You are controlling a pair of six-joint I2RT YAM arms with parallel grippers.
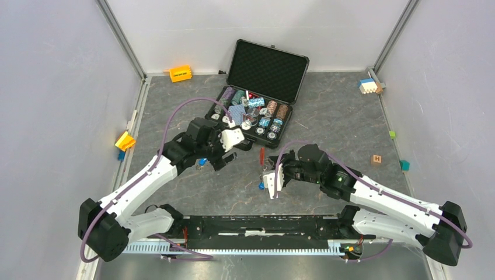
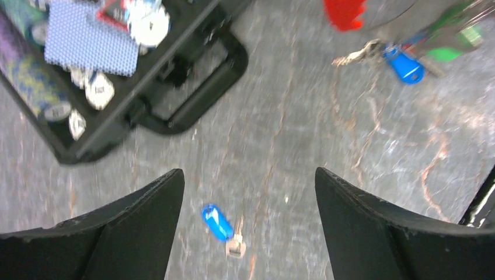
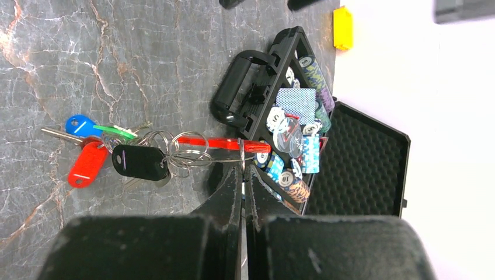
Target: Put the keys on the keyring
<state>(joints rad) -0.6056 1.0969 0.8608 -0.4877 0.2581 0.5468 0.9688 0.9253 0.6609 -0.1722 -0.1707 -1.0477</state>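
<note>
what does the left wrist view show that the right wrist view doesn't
Only the left wrist view: a loose blue-capped key lying on the table, framed by the open left hand.

Only the right wrist view: the right hand shut on the keyring, a black tag on the rings, the foam-lined lid and a yellow block.

Both: the chip case with its handle, and the key bunch with its blue and green caps.

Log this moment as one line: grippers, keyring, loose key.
left gripper: open above loose blue key | right gripper: shut on keyring | other keys: already on keyring
</note>
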